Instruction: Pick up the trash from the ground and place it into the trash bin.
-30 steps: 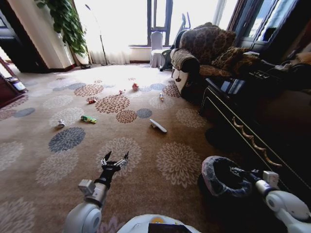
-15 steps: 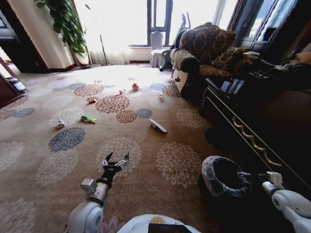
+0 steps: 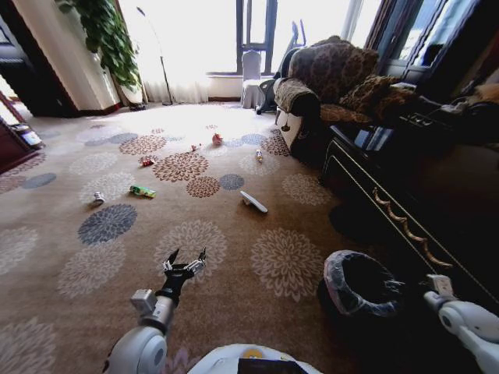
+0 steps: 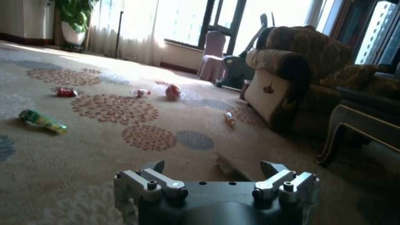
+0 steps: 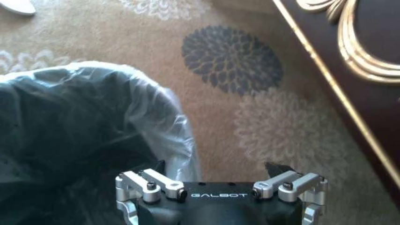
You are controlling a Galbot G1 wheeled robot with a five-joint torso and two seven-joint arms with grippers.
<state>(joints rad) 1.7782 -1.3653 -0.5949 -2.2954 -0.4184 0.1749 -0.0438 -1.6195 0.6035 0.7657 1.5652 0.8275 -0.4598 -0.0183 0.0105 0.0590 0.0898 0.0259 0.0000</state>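
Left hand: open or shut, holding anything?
Open and empty: the left hand has its fingers spread above bare carpet, nothing between them.

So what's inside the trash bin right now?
The trash bin shows just its ruffled plastic liner around the rim and a dark interior. No litter is visible inside, but the bottom is too shadowed to see. The right claw hangs open at its rim.

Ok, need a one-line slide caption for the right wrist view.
Open right claw above the rim of the bag-lined trash bin on patterned carpet.
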